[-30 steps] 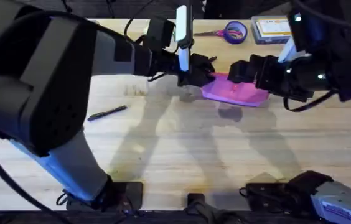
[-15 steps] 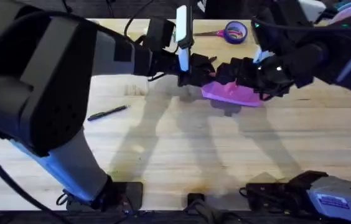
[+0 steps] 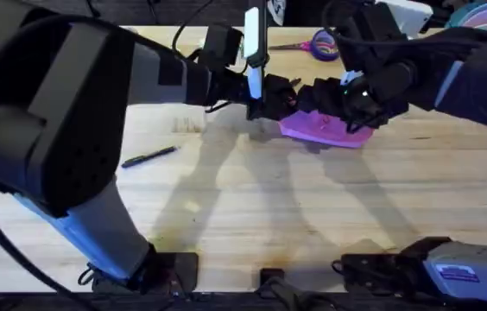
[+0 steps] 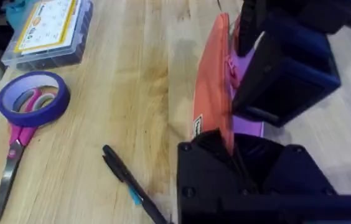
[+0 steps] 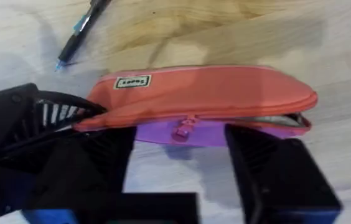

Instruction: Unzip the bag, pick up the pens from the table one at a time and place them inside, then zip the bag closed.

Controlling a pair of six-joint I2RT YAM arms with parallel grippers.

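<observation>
A soft, oblong pink fabric pouch [image 3: 323,127] is held above the light wooden plank table [image 3: 252,216], between two pincers. The left pincer [image 3: 280,97] clamps the pouch's end. The right pincer [image 5: 178,140] is spread, its fingers either side of the small zipper pull [image 5: 182,129]. The pouch looks light and floppy, so it probably needs anchoring while the pull is pinched. A thin black stick pen [image 5: 79,28] lies beyond the pouch.

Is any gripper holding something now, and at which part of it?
The left gripper holds the bag by its end near the label. The right gripper is open around the zipper pull, not yet closed on it.
</observation>
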